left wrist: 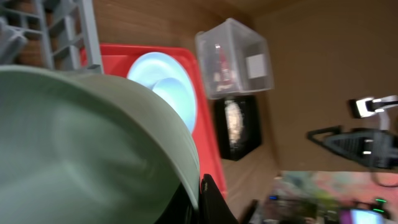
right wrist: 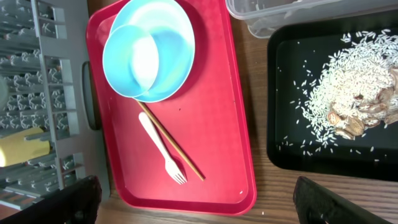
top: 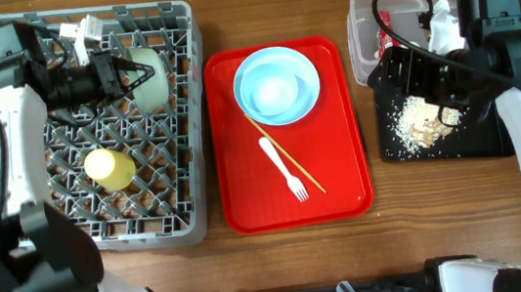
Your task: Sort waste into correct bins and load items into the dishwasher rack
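My left gripper (top: 130,75) is shut on the rim of the light green bowl (top: 150,78), held on its side over the back of the grey dishwasher rack (top: 13,218). The bowl fills the lower left of the left wrist view (left wrist: 81,143). A yellow cup (top: 111,169) lies in the rack. The pale blue bowl (top: 272,92) sits on the pale-blue plate (top: 307,70) on the red tray (top: 338,176), with the white fork (top: 284,169) and chopstick (top: 292,162) in front. My right gripper (right wrist: 199,199) is open and empty, up over the black tray (top: 476,141), which holds food scraps (top: 423,120).
The clear tub (top: 364,16) stands behind the black tray with the red wrapper (top: 385,41) inside. The white object (top: 85,32) over the rack's back edge is part of my left arm. Bare wood shows between the red tray and black tray (right wrist: 258,143).
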Robot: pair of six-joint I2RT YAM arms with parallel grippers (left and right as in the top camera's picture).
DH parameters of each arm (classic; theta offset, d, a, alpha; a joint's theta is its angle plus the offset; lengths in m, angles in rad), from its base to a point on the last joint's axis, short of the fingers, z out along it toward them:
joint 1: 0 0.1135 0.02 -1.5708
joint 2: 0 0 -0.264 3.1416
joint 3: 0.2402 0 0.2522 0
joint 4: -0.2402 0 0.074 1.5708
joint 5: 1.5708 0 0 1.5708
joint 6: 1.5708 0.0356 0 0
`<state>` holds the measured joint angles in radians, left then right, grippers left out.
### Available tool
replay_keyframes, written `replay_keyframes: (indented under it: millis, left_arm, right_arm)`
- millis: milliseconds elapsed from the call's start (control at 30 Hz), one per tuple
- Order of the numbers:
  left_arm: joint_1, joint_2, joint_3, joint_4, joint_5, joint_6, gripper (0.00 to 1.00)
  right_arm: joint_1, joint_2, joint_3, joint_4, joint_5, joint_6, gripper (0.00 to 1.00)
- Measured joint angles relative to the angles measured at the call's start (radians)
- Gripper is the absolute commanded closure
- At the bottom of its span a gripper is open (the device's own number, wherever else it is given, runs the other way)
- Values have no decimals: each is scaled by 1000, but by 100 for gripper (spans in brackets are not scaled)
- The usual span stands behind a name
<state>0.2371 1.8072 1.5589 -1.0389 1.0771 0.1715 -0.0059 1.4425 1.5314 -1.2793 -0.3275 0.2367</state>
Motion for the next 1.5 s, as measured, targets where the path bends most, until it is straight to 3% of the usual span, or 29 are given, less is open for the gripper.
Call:
replay_keyframes:
  millis: [167, 233, 267, 333, 367, 400, 467, 667, 833, 933, 1067, 1200, 1300, 1367, 1433, 1500]
  left_arm:
    - [42, 177, 0, 3, 183, 11, 96]
    - [59, 185, 1, 2, 193, 12, 78]
    - [70, 187, 2, -3, 180, 15, 76]
    - [116, 200, 2, -40, 100, 18, 52]
    - [156, 204, 2, -72, 41, 23, 31]
    - [198, 211, 1, -107, -13, 23, 18]
    - [255, 216, 1, -138, -61, 23, 0]
    - [312, 199, 0, -150, -74, 26, 0]
    - [219, -16, -1, -64, -103, 13, 0]
    - [-76, -146, 3, 68, -326, -94, 0]
    - [-432, -138, 1, 262, -603, -222, 0]
    - [-703, -44, 2, 401, -813, -249, 0]
    - [-801, 66, 2, 450, -907, -254, 0]
    - [-830, 148, 2, 457, -941, -257, 10]
    - [-834, 217, 2, 456, -958, -259, 26]
    - [-833, 272, 2, 448, -969, -262, 51]
  right_arm:
    - [0, 0, 0, 0, 0, -1, 0]
    - [0, 0, 0, 0, 0, -2, 0]
    - [0, 0, 0, -1, 0, -4, 0]
    - [0, 0, 0, -2, 0, -5, 0]
    - [0, 0, 0, -3, 0, -5, 0]
    - [0, 0, 0, -3, 0, -8, 0]
    - [0, 0, 0, -3, 0, -8, 0]
    - [0, 0, 0, -4, 0, -8, 0]
    - [0, 0, 0, -10, 32, -7, 0]
    - [0, 0, 0, -23, 129, 51, 0]
    - [-39, 0, 0, -41, 195, 87, 0]
    - [-57, 0, 0, -49, 206, 92, 0]
    - [-57, 0, 0, -53, 206, 92, 0]
    - [-57, 0, 0, -56, 206, 92, 0]
    - [-57, 0, 0, -60, 206, 92, 0]
    - [-57, 0, 0, -61, 206, 92, 0]
